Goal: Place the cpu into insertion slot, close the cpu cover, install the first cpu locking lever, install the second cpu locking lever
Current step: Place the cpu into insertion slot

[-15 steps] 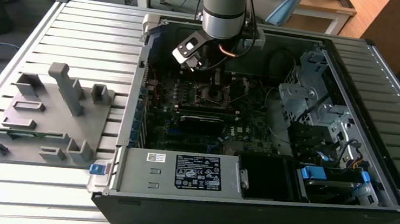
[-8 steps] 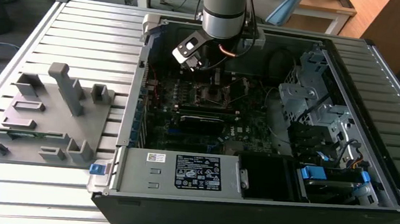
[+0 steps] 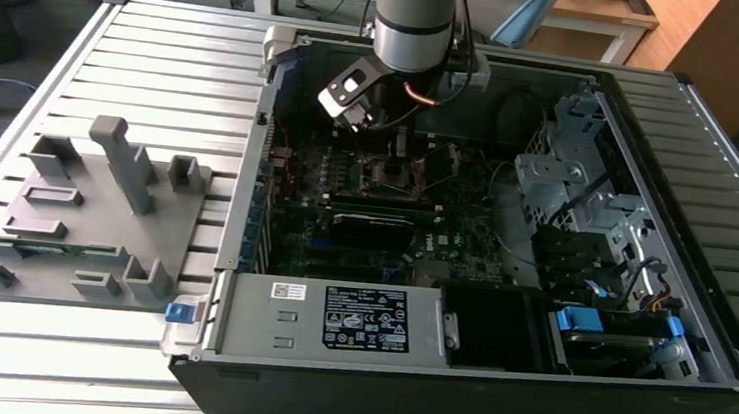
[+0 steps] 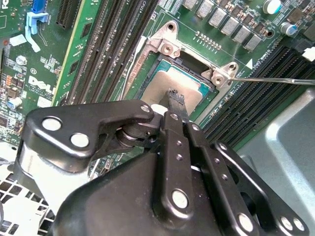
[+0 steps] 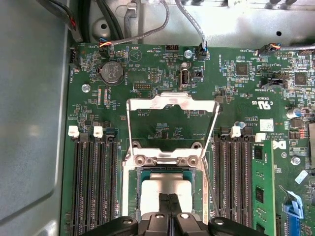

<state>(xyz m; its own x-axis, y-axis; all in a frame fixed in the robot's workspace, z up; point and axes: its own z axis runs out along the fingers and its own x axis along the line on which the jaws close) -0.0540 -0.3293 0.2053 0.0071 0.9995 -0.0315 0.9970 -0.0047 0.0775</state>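
The cpu, a brownish-grey square chip, lies flat in the insertion slot on the green motherboard. My gripper is right over the chip, fingers pressed together with nothing between them. I cannot tell whether the tips touch the chip's top. The cpu cover is swung open away from the socket, its hinge tabs at the socket's edge. One thin locking lever sticks out unlatched beside the socket. In the exterior view the gripper hangs above the socket.
Long black memory slots flank the socket on both sides. The open computer case rests on a slatted metal table. A grey fixture block stands at the exterior view's left. Cables and drive bays crowd the case.
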